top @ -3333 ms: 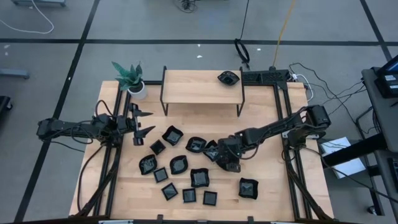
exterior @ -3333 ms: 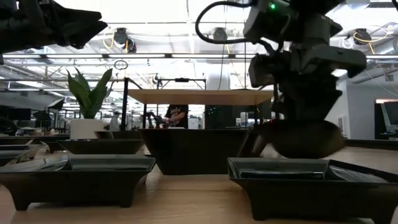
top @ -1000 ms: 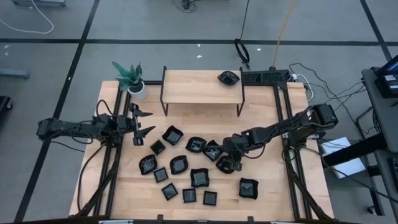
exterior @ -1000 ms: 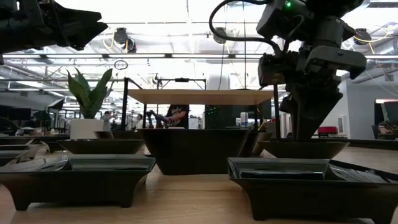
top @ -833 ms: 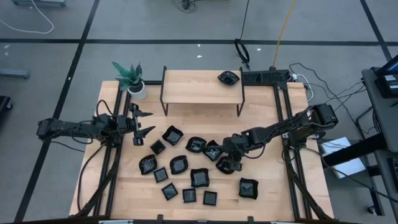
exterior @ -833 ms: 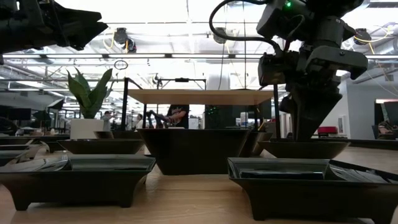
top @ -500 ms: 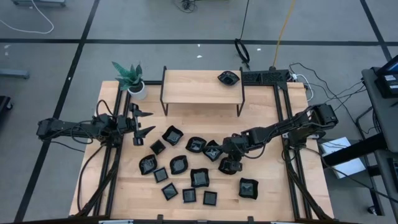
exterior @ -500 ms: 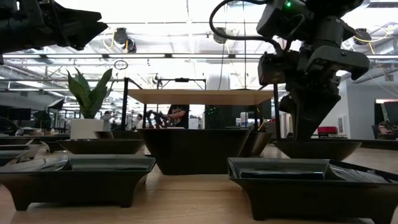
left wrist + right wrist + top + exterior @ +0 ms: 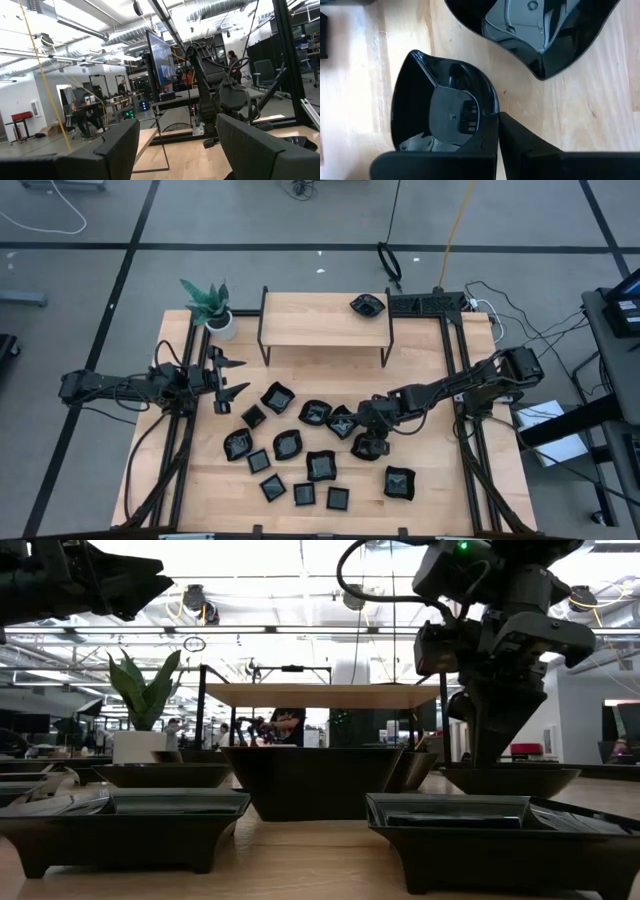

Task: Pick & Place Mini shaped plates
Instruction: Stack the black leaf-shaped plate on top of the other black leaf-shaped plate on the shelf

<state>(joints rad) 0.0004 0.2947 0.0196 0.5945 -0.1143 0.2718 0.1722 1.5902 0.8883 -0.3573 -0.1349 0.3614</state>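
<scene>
A rounded black mini plate (image 9: 442,117) is pinched at its rim by the right gripper (image 9: 368,442) mid-desk (image 9: 440,480) beside other plates, while the left gripper (image 9: 228,376) is held spread at the left edge.

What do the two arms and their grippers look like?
Both arms are dark, jointed and slim. The left gripper has two pointed black fingers. The right gripper is a bulky black block tapering downward, with a looped black cable and a green light on top.
</scene>
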